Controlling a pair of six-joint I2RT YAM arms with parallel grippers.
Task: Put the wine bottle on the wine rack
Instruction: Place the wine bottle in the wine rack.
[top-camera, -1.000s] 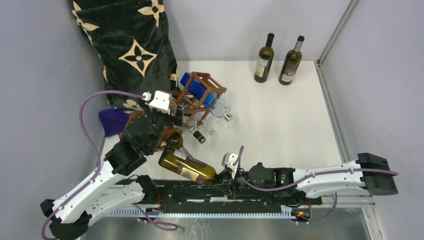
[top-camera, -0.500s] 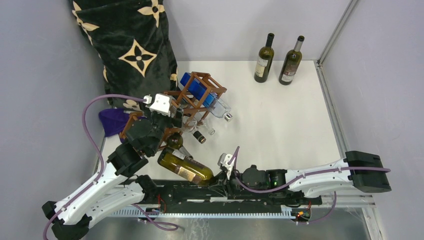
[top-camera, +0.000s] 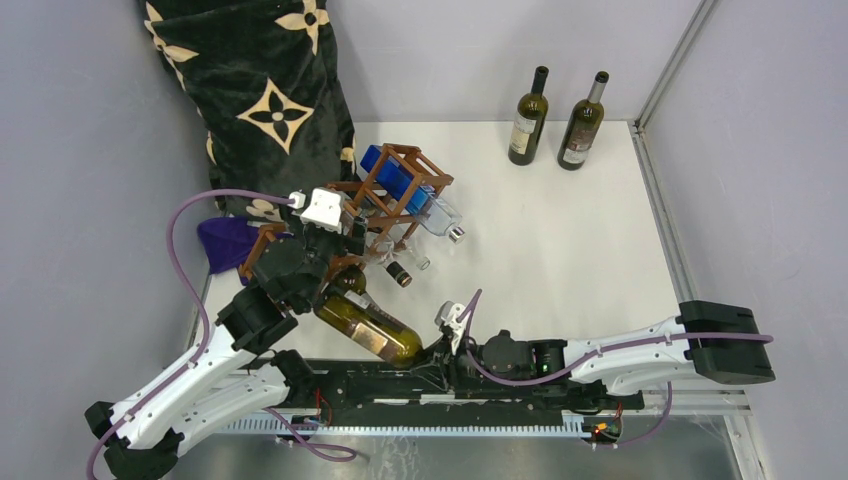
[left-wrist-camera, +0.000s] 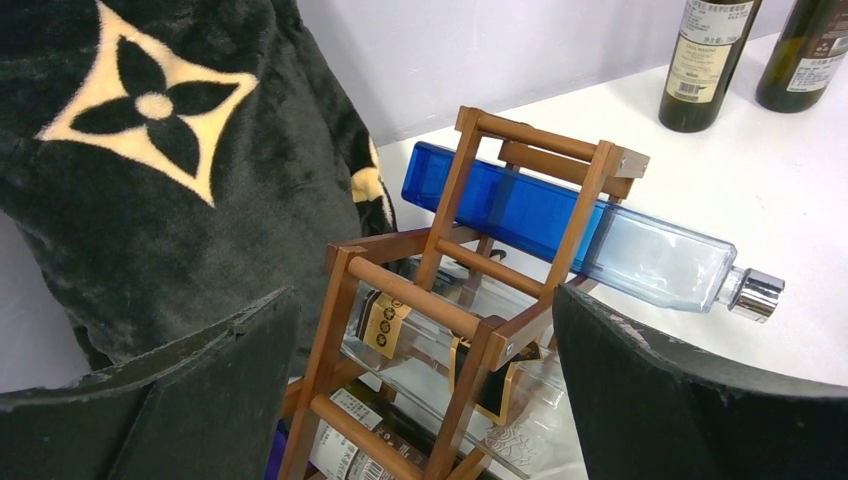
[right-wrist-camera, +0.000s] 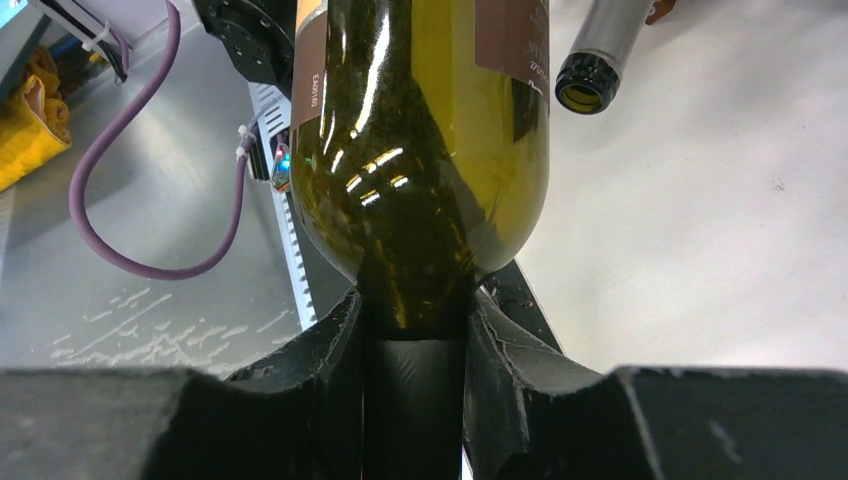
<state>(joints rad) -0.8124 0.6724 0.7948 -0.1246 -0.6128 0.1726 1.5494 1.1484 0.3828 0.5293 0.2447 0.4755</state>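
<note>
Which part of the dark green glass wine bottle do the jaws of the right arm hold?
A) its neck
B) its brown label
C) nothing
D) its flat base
A: in the right wrist view the jaws clamp the neck of the dark green glass wine bottle, below its shoulder.

On your tabletop (top-camera: 560, 250), the rack (left-wrist-camera: 415, 297) sits at ten o'clock, with the cushion (top-camera: 270, 90) behind it at eleven. You have two bottles (top-camera: 528, 117) standing at one o'clock. The wine bottle (top-camera: 365, 328) lies at seven, before the rack.
</note>
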